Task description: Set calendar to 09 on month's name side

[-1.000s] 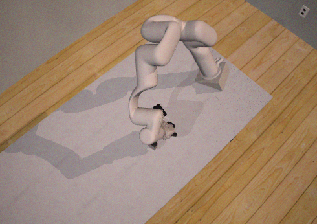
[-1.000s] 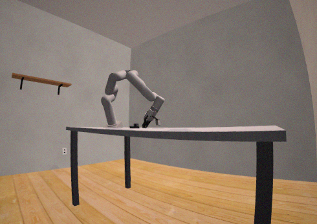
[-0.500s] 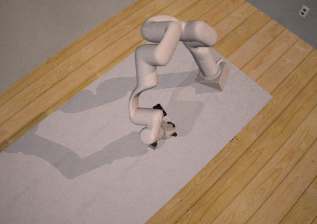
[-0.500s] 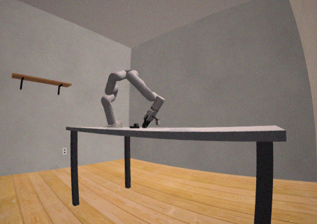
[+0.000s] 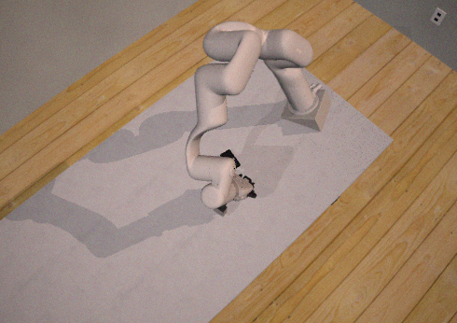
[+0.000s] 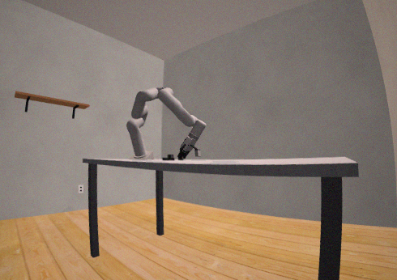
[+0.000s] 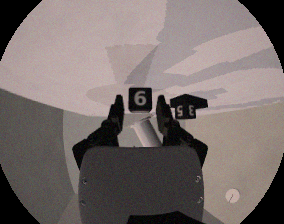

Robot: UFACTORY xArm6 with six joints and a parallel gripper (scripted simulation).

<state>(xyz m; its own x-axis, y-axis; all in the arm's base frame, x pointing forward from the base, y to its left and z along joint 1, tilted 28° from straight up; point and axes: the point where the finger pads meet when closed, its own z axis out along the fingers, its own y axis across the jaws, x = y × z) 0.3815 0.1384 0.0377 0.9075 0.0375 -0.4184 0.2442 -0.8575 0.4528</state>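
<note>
A black cube (image 7: 140,99) with one pale digit stands between the fingers in the wrist view; the digit reads as a 6 in that picture, where the table is at the top. My gripper (image 7: 140,102) (image 6: 181,157) is open around it, low at the table, with a gap on each side. The dark tray (image 7: 201,102) (image 5: 229,155) (image 6: 164,159) is on the table to one side of the gripper. A second black cube (image 7: 185,112) (image 6: 170,156) is at the tray, with two pale characters, like 3 and 5, showing. The month's name cannot be read.
The robot's base (image 5: 305,112) stands on the white table top (image 5: 154,278), beyond the tray from the fingers. The arm hangs over the work area and hides the first cube in the top view.
</note>
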